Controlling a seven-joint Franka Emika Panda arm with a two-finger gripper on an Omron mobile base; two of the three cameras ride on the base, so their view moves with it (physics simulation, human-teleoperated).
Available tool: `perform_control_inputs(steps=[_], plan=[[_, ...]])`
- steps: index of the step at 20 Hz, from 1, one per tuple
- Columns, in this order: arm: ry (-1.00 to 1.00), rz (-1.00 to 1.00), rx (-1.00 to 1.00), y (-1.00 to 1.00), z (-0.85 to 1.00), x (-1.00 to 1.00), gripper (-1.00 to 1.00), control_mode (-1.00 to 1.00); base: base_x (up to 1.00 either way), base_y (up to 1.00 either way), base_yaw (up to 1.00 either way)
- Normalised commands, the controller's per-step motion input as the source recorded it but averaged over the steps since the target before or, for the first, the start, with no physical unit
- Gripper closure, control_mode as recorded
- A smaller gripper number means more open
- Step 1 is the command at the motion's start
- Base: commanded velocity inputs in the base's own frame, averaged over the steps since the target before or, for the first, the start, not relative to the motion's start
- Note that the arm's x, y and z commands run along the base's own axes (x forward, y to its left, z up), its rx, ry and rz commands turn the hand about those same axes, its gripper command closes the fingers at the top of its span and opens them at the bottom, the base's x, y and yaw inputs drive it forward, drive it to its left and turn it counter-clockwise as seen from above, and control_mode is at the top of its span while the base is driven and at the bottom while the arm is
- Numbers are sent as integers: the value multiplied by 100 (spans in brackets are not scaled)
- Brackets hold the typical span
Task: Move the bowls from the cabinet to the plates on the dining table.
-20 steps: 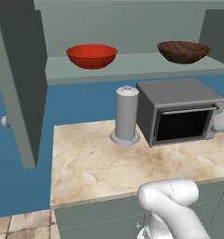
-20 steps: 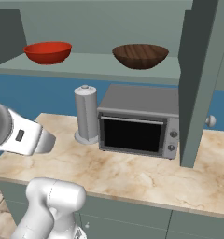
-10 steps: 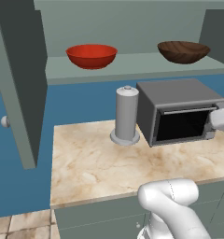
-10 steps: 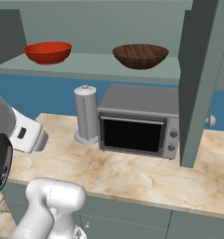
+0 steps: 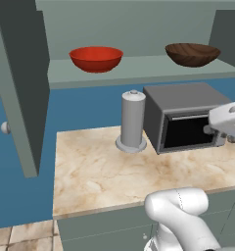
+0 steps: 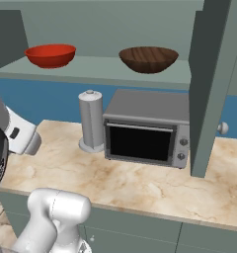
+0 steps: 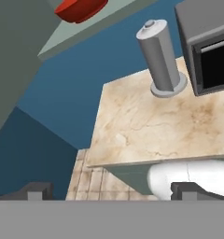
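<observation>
Reaching for bowl 1 of 2 | shelf of cabinet (image 5: pixel 139 71), left to right: red bowl (image 5: pixel 96 58), well apart from brown bowl (image 5: pixel 192 54) | counter below: grey canister (image 5: pixel 132 121), toaster oven (image 5: pixel 185 117) | gripper (image 7: pixel 111 191): jaws fully spread, empty, low | advice: rise above canister, approach rim level, close gently.

Glossy white rounded arm (image 5: pixel 180 215), dark joint bands, two small dark claw (image 7: pixel 112 191) tips
</observation>
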Motion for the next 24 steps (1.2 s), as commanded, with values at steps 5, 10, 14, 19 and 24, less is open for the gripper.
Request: perform_control_inputs(steps=[5, 10, 14, 19, 24], plan=[[4, -6, 0, 0, 4, 13, -100, -100, 0, 0, 0], [0, -6, 1, 0, 0, 23, -100, -100, 0, 0, 0], [-10, -16, 8, 20, -2, 49, -100, -100, 0, 0, 0], [-13, -15, 18, 21, 0, 37, -100, -100, 0, 0, 0], [-3, -7, 12, 4, 17, 9, -100, -100, 0, 0, 0]])
